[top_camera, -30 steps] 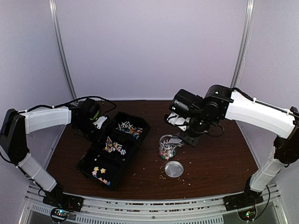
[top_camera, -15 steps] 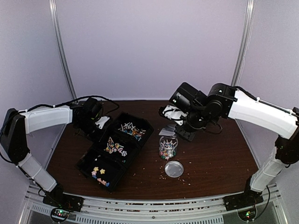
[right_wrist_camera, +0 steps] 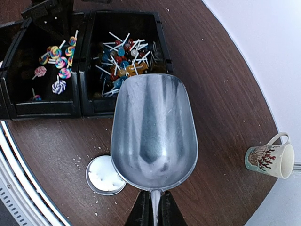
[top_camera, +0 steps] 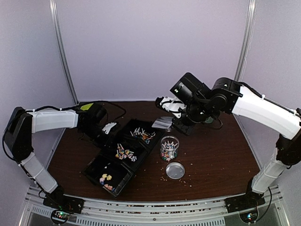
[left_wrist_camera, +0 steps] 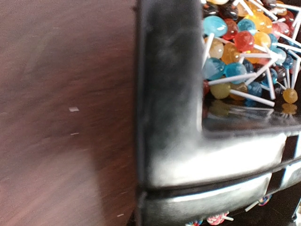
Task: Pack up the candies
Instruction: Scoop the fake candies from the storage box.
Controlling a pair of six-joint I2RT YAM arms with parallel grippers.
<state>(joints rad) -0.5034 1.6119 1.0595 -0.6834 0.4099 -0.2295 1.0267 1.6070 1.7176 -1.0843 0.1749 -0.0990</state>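
I judge the candies [right_wrist_camera: 123, 56] light, loose: lift from beneath. My right tool [right_wrist_camera: 151, 212] pinches the scoop [right_wrist_camera: 153, 127]; left tool [top_camera: 104, 128] grips the black bin's wall.

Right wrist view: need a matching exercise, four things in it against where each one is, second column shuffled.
Things:
1 metal scoop
2 round lid
3 mug
4 swirl lollipops

Places or states:
a in the left compartment of the black bin
b flat on the table, by the scoop's lower left
c at the table's far right edge, by the wall
d empty, handle in the right claw

Pairs: 1-d, 2-b, 3-c, 4-a
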